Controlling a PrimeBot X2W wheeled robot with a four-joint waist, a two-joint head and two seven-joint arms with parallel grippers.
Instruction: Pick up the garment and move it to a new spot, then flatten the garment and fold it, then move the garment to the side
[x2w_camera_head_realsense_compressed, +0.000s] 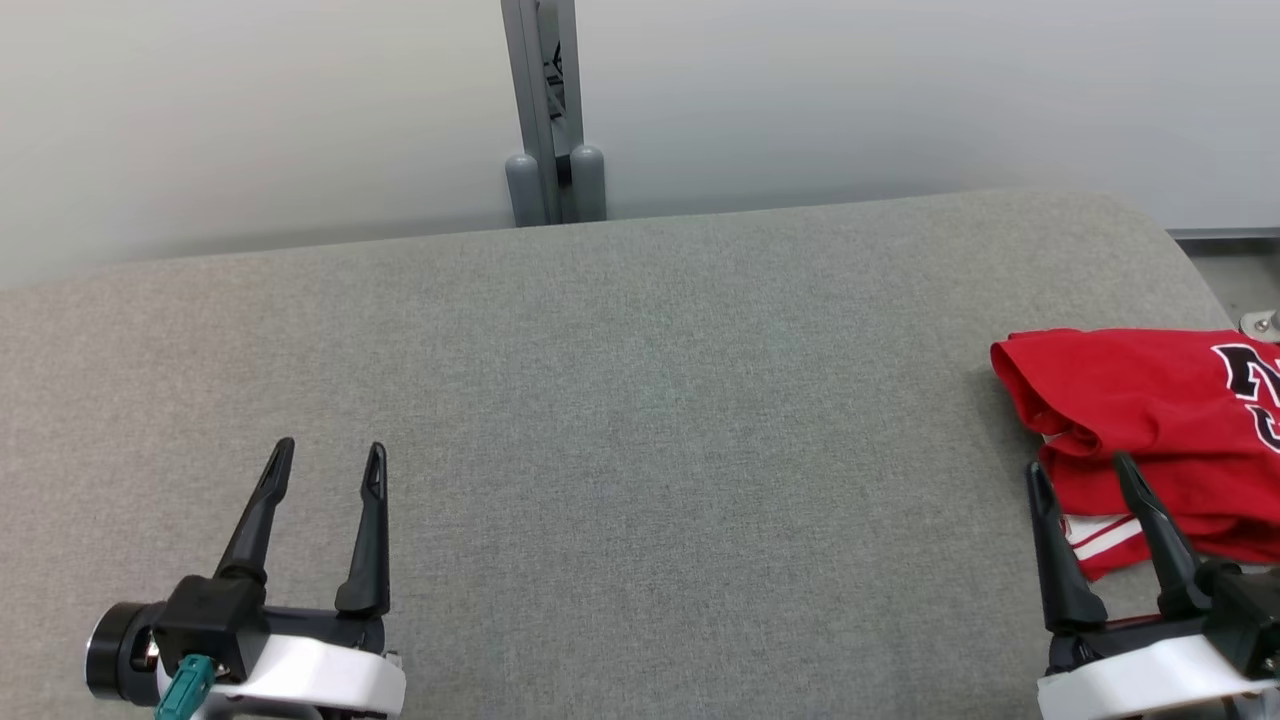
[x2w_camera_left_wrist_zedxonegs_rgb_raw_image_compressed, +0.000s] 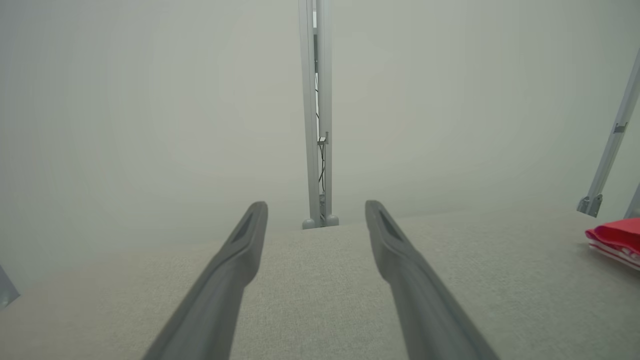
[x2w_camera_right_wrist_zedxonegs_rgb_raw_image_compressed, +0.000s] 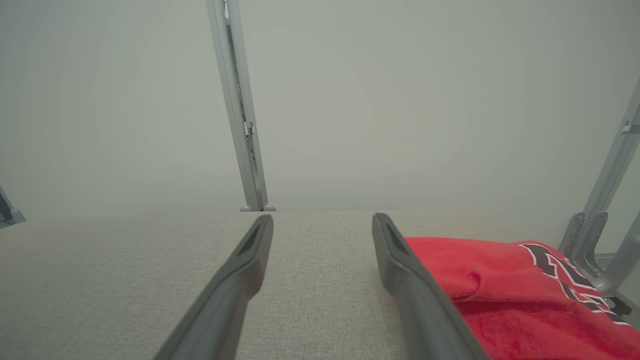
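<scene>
A red garment (x2w_camera_head_realsense_compressed: 1150, 410) with black-and-white lettering and white stripes lies folded at the right edge of the grey padded table (x2w_camera_head_realsense_compressed: 640, 400). It also appears in the right wrist view as the red garment (x2w_camera_right_wrist_zedxonegs_rgb_raw_image_compressed: 520, 295) and far right in the left wrist view (x2w_camera_left_wrist_zedxonegs_rgb_raw_image_compressed: 617, 239). My right gripper (x2w_camera_head_realsense_compressed: 1082, 468) stands open at the garment's near left corner, its right finger over the fabric, nothing held between the fingers (x2w_camera_right_wrist_zedxonegs_rgb_raw_image_compressed: 400, 260). My left gripper (x2w_camera_head_realsense_compressed: 330, 452) is open above bare table at the lower left, far from the garment.
A grey metal post (x2w_camera_head_realsense_compressed: 548, 110) rises behind the table's far edge against a pale wall. More metal frame struts (x2w_camera_right_wrist_zedxonegs_rgb_raw_image_compressed: 600, 215) stand just past the table's right end. The table's right corner is rounded, with floor beyond it (x2w_camera_head_realsense_compressed: 1235, 270).
</scene>
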